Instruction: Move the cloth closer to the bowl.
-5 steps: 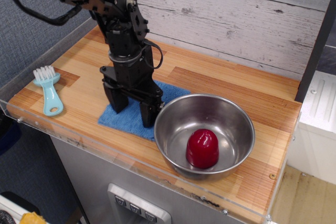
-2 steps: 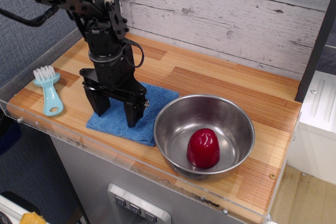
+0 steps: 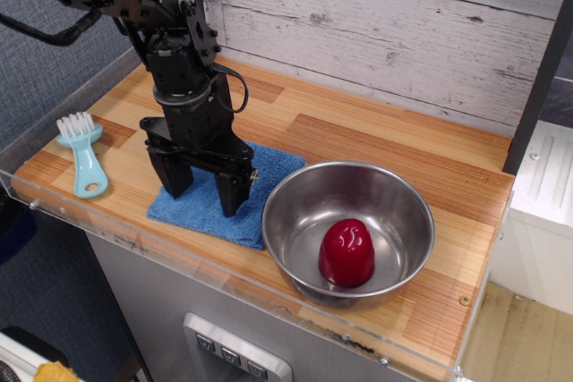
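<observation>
The blue cloth (image 3: 199,213) lies flat on the wooden counter, its right edge right next to the steel bowl (image 3: 402,206). The bowl stands at the front right and holds a glossy red dome-shaped object (image 3: 346,252). My black gripper (image 3: 201,191) points straight down over the cloth's middle. It is open, with one finger (image 3: 171,176) at the cloth's left part and the other nearer the bowl. The tips are down at the cloth's surface and hold nothing between them. The arm hides the back part of the cloth.
A pale turquoise brush (image 3: 83,157) with white bristles lies at the counter's left edge. A clear acrylic lip (image 3: 134,243) runs along the front edge. A whitewashed plank wall (image 3: 403,33) stands behind. A white appliance (image 3: 546,185) is at the right.
The gripper has moved left, away from the bowl, and the cloth has slid a little left with it. In the last half second the gripper barely shifted.
</observation>
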Robot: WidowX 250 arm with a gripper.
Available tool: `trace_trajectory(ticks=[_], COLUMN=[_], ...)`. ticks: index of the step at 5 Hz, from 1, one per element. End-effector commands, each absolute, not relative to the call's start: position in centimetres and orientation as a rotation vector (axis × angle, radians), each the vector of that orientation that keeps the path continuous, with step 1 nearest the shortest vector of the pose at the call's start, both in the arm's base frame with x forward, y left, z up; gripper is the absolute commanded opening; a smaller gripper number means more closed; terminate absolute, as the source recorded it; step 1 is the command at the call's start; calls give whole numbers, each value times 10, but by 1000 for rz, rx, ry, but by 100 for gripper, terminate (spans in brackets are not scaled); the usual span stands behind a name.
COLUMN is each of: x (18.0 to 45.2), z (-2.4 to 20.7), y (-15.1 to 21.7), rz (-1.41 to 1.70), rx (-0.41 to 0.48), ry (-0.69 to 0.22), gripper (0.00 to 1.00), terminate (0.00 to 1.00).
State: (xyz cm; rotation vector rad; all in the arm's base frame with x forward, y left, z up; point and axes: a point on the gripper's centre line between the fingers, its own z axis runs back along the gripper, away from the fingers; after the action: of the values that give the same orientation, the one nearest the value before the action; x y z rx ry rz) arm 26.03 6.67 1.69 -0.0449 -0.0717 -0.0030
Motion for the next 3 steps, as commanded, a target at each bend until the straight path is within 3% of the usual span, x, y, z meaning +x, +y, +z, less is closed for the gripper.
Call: trace_trajectory(ticks=[1, 3], x=[275, 267], z=[71, 137], y=[55, 49], rz=[-41, 0], rx=[-118, -105], ry=[-232, -285], gripper=[100, 100], terminate=[0, 0])
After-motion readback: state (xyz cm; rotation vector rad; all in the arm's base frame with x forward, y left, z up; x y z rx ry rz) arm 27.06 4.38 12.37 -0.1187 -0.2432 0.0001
